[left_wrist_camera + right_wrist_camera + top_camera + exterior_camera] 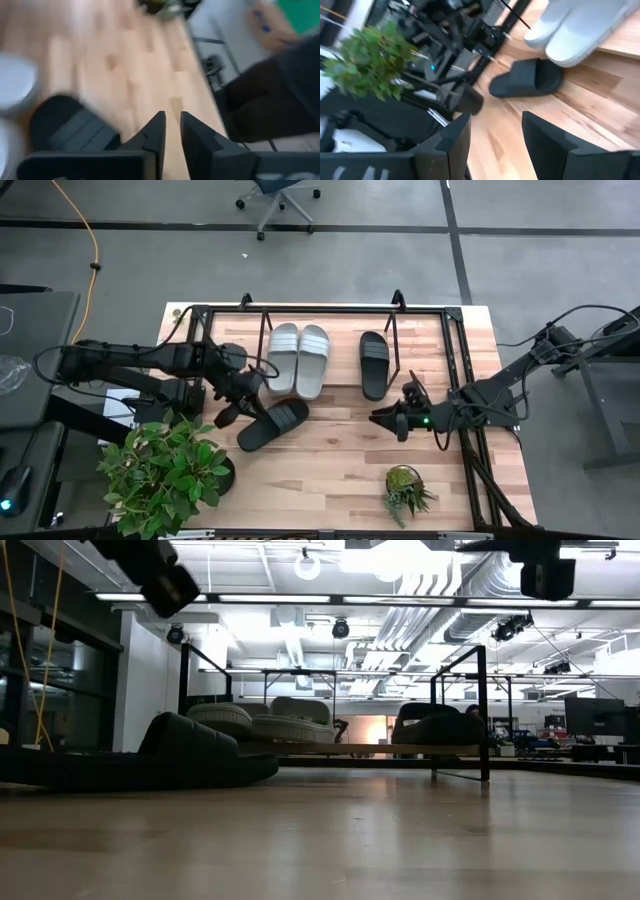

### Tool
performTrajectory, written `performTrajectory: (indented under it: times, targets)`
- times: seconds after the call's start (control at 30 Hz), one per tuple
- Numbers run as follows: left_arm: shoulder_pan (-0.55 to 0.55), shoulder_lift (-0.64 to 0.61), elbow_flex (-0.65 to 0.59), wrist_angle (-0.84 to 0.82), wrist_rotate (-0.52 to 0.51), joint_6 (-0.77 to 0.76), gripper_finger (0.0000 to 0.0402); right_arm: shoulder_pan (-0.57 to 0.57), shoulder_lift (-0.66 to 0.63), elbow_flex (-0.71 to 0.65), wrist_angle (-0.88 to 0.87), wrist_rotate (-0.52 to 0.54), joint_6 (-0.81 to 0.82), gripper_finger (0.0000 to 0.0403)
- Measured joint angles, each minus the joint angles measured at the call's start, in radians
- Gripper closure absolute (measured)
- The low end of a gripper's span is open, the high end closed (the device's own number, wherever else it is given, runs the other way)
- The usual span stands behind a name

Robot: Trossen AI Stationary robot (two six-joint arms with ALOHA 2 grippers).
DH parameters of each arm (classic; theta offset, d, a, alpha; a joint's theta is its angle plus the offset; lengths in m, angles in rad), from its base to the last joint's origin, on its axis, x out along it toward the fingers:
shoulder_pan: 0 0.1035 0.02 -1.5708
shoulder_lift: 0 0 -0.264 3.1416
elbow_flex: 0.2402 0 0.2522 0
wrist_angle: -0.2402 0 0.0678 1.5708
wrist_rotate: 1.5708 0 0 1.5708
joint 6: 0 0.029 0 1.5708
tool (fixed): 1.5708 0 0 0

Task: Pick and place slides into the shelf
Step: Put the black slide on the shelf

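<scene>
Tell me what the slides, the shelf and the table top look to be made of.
Grey slides: likely moulded foam or rubber, matte, with ribbed straps.
Black slides: apparently the same, dull with no shine.
Shelf: thin black tubing, probably painted metal; its base looks like light wood.
Table top: pale wood planks with visible grain and seams, faintly glossy in the low view.

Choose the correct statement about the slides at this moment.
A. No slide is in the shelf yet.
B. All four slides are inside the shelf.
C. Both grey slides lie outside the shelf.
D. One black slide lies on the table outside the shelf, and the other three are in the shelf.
D: the high view shows the grey pair and one black slide inside the shelf, while the other black slide lies on the table in front of it.
</scene>
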Motion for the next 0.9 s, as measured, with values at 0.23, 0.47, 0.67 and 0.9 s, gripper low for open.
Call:
performTrajectory:
  times: [0.23, 0.47, 0.67, 0.9]
  targets:
    - [-0.061, 0.0, 0.0, -0.043, -0.21, -0.174, 0.0398, 0.0, 0.0, 0.0, 0.049, 0.038, -0.024, 0.0235]
    - [-0.143, 0.001, 0.0, -0.056, -0.313, -0.375, 0.039, 0.0, -0.006, 0.0, 0.064, -0.002, -0.103, 0.0235]
    - [-0.219, 0.022, 0.001, -0.056, -0.497, -0.581, 0.04, 0.0, -0.013, 0.0, 0.106, -0.079, -0.189, 0.0235]
    - [-0.297, 0.079, 0.0, -0.044, -0.527, -0.758, 0.0388, 0.0, -0.014, 0.0, 0.176, -0.236, -0.281, 0.0235]
